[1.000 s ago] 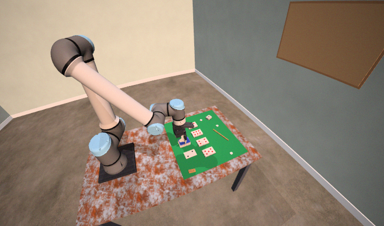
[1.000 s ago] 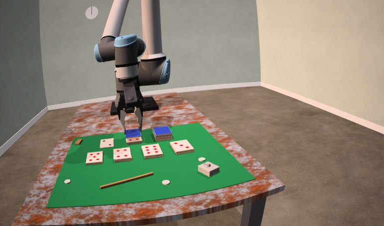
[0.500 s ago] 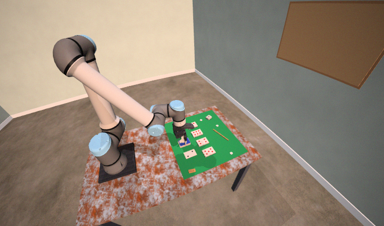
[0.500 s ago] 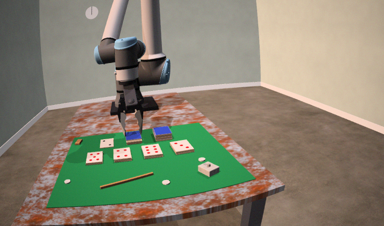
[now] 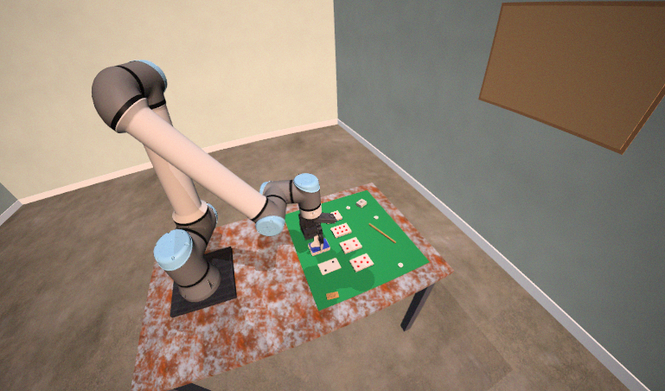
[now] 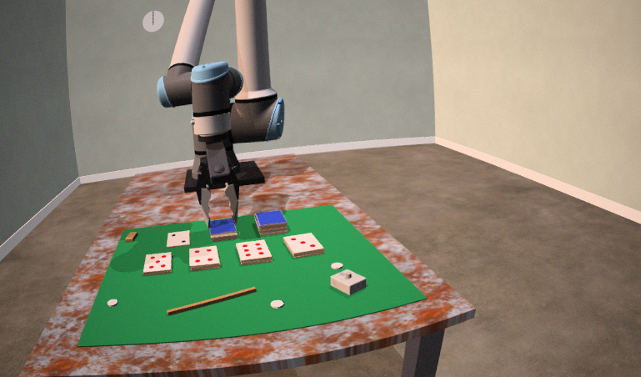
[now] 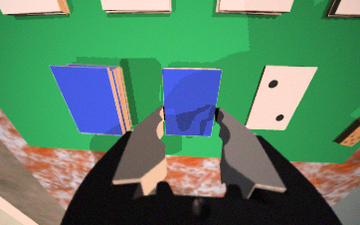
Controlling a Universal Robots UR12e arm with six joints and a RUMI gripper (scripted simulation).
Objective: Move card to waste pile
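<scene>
- Top view: the arm's dark two-jaw claw [image 5: 318, 241] was down over the green felt mat [image 5: 354, 286] on the rust-mottled desk [image 5: 257, 310], clenched on the blue-backed plywood card [image 5: 321, 246]. Too small here to judge contact.
- Exterior view: that card looked level and sat on, or a hair above, the short waste pile [image 6: 223, 235], just beside the taller blue-topped stock [image 6: 271, 218]. My take: keep it flat, settle it square on that pile only, then let go and lift straight up so nothing slides toward the stock.
- Counting here: four red-pip face-up cards, one white card with two black pips [image 6: 177, 238], three small white discs, one thin wooden stick [image 6: 211, 299], one little brown block [image 6: 131, 236], one beige block with a peg [image 6: 348, 281].
- Wrist view: the jaws pinched the card's long edges near its close end, the stock on one side and the two-pip card on the other, both apart from it.
</scene>
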